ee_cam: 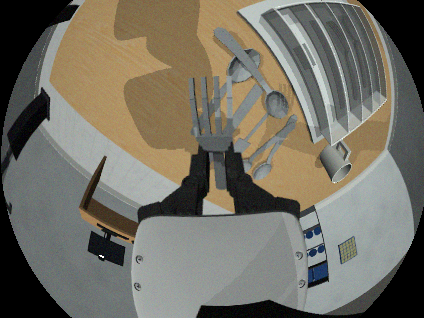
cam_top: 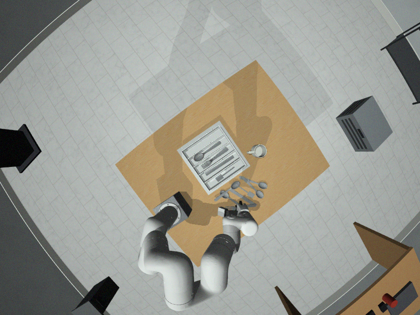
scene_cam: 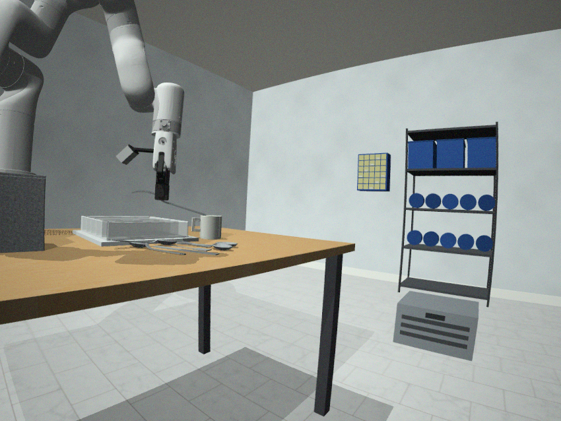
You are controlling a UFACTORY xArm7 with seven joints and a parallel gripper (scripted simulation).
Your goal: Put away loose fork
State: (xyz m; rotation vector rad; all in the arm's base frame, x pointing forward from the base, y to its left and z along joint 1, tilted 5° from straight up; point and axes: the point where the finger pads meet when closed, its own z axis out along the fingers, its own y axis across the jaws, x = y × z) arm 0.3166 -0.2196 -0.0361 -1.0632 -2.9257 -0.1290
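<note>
My gripper (scene_cam: 162, 193) is shut on the loose fork (scene_cam: 181, 206) and holds it nearly level, well above the counter, in front of the tray. In the wrist view the fork (ee_cam: 211, 110) sticks out from between my fingers with its tines pointing away. The white tray (cam_top: 213, 157) lies in the middle of the wooden table, and it also shows in the side view (scene_cam: 133, 228) and the wrist view (ee_cam: 327, 70). A spoon (cam_top: 200, 155) lies in one long slot, and forks (cam_top: 212, 162) lie in the slot beside it.
Several loose spoons and other cutlery (cam_top: 245, 189) lie on the counter between the tray and the table edge, below my gripper (ee_cam: 256, 114). A white mug (cam_top: 259, 150) stands right of the tray. The robot's base (cam_top: 173, 207) sits midway along one edge of the table.
</note>
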